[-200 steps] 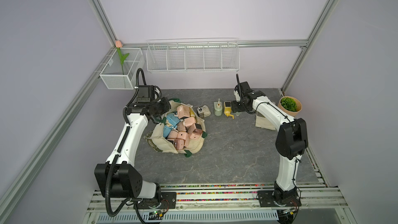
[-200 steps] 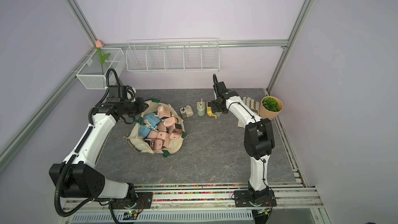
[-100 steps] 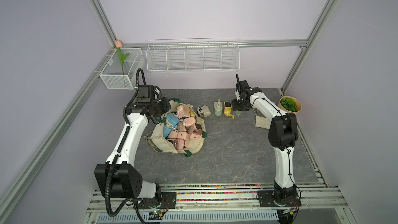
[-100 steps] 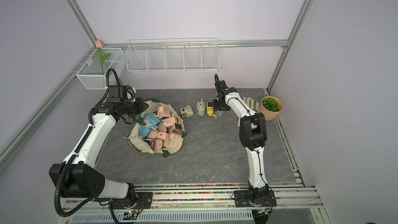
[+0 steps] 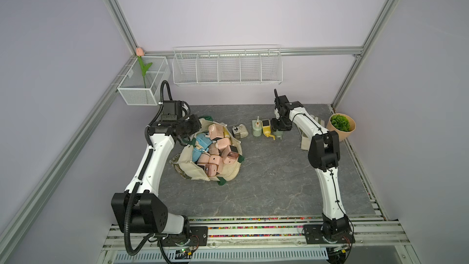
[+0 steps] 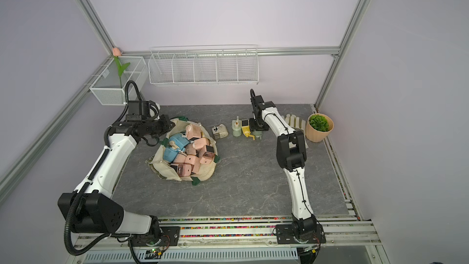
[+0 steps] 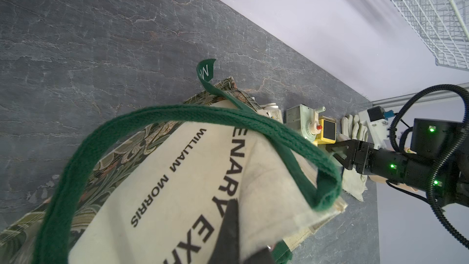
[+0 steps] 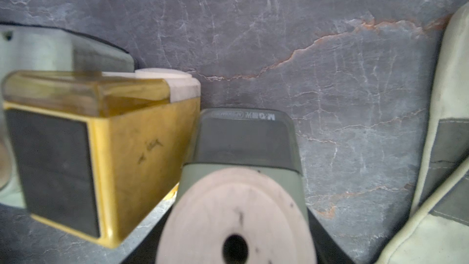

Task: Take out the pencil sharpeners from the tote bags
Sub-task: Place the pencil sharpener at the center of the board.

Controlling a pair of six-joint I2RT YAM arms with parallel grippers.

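The cream tote bag (image 5: 193,171) (image 6: 165,171) lies open at mid-left, piled with several pink and blue pencil sharpeners (image 5: 215,148) (image 6: 193,153). My left gripper (image 5: 195,126) (image 7: 238,227) is shut on the bag's cloth rim at its far-left side. Three sharpeners stand in a row to the right of the bag: a cream one (image 5: 239,132), a pale green one (image 5: 256,128) and a yellow one (image 5: 265,126) (image 8: 127,148). My right gripper (image 5: 279,129) (image 8: 236,250) is shut on another pale green sharpener (image 8: 243,173) (image 6: 257,135), low over the table right beside the yellow one.
Pale work gloves (image 5: 317,120) (image 8: 446,148) lie just right of my right gripper. A tan plant pot (image 5: 341,126) stands at the far right. A white wire rack (image 5: 227,67) and a mesh basket (image 5: 143,82) with a tulip hang on the walls.
The right arm's elbow has swung in toward the middle while its gripper stayed by the yellow sharpener. The left arm has not moved.
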